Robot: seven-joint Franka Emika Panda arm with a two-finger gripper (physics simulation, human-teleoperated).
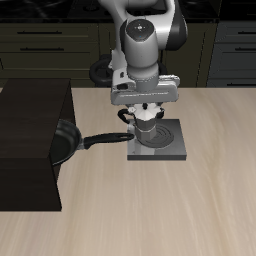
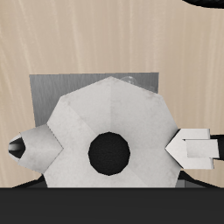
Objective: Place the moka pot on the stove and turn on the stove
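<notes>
We see the moka pot [image 2: 105,131] from straight above in the wrist view, a pale faceted lid with its black knob [image 2: 108,154] at the middle, and the grey stove [image 2: 52,92] showing behind it. In the exterior view only the top of the moka pot [image 1: 151,124] is hidden by the gripper; most of its silver body shows above the stove [image 1: 160,144], and we cannot tell whether its base touches the plate. The gripper [image 2: 109,150] sits directly over the pot, with 1 finger [image 2: 194,149] at each side of the lid, clenched on the moka pot as far as we can make out. The pot's handle is hard to pick out. Beside the stove lies the black frying pan [image 1: 67,141], its handle pointing toward the stove.
</notes>
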